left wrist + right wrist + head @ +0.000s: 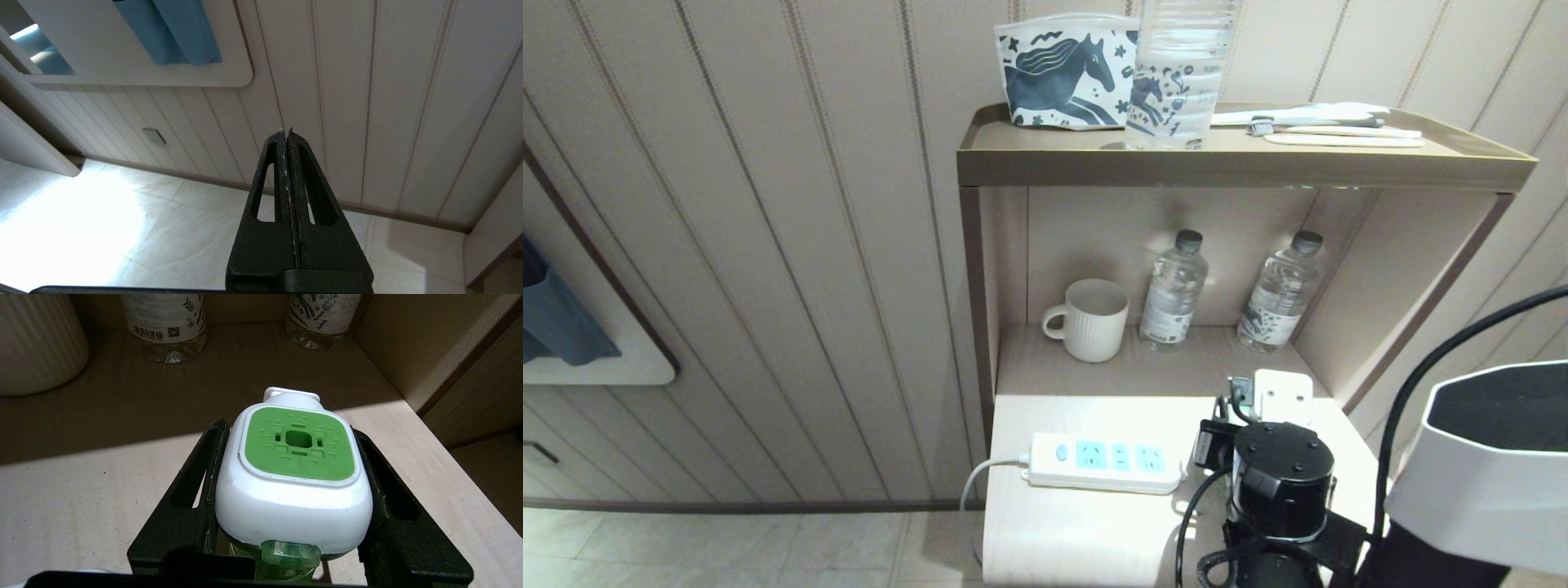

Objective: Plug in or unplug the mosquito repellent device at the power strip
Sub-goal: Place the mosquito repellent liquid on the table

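Plastic is what I'm dealing with here: the mosquito repellent device (293, 486) has a hard, glossy white head with a green face, so I judge it light, stiff and rather slippery under the pads. My right gripper (292, 498) has its fingers (196, 490) clamped on the two flat sides of that head, which looks the best place to hold it; the green liquid bottle just under the head seems more fragile and rounder, and I'd keep off it. In the head view the device (1284, 394) sits just above the bench (1086, 531), at its right side, near the shelf edge, with the plug end pointing away from me.

The power strip (1104, 462) lies on the bench to the left of the gripper, apart from it, sockets bare, nothing plugged in. I reckon the plug pins need squaring to a socket, and a firm straight push, since a skewed grip could let the smooth head twist.

Behind, in the shelf, stand a mug (1092, 318) and two water bottles (1174, 290). My left gripper (288, 163) hangs off to the side over the floor, fingers pressed together on nothing.
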{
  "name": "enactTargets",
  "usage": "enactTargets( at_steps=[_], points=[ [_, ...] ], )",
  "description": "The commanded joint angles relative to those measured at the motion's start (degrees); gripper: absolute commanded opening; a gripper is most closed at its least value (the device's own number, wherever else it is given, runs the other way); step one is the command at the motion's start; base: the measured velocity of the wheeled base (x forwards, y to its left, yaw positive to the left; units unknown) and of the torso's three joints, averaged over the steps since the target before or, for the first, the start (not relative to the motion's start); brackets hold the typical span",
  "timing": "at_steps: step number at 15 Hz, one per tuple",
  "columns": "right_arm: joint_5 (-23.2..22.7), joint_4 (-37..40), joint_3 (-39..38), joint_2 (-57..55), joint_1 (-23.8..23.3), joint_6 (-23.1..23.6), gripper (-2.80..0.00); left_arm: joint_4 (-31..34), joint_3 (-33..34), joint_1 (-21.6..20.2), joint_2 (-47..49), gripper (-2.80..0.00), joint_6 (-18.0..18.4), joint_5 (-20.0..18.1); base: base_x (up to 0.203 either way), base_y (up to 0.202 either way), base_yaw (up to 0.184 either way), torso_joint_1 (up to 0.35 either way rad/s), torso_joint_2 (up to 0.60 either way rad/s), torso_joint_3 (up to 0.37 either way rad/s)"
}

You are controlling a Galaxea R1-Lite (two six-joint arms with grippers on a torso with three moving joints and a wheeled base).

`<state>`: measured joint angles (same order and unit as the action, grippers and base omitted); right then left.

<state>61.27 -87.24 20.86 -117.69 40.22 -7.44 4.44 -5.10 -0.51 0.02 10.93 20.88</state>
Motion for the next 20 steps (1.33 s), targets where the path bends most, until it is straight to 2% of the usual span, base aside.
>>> enactTargets(
  at_steps=[1, 6, 16, 17, 18, 20],
  points=[
    [0.3, -2.7, 2.2, -0.5, 0.0, 0.0, -2.8, 0.0, 0.0, 0.0, 0.0, -2.8, 0.1, 0.1, 0.0, 0.0, 0.0, 0.0, 0.0, 0.0],
    [1.5, -2.7, 5.1, -3.6, -1.2, 0.0, -2.8, 0.0, 0.0, 0.0, 0.0, -2.8, 0.1, 0.1, 0.0, 0.0, 0.0, 0.0, 0.0, 0.0],
    [1.8, -2.7, 5.3, -5.2, -1.4, 0.0, -2.8, 0.0, 0.0, 0.0, 0.0, -2.8, 0.1, 0.1, 0.0, 0.0, 0.0, 0.0, 0.0, 0.0],
    [1.8, -2.7, 5.3, -5.1, -1.5, 0.0, -0.49, 0.0, 0.0, 0.0, 0.0, -2.8, 0.1, 0.1, 0.0, 0.0, 0.0, 0.0, 0.0, 0.0],
    [1.8, -2.7, 5.3, -4.9, -1.5, 0.0, 0.0, 0.0, 0.0, 0.0, 0.0, -2.8, 0.1, 0.1, 0.0, 0.0, 0.0, 0.0, 0.0, 0.0],
    [1.8, -2.7, 5.2, -4.2, -1.5, 0.0, 0.0, 0.0, 0.0, 0.0, 0.0, -2.8, 0.1, 0.1, 0.0, 0.0, 0.0, 0.0, 0.0, 0.0]
  ],
)
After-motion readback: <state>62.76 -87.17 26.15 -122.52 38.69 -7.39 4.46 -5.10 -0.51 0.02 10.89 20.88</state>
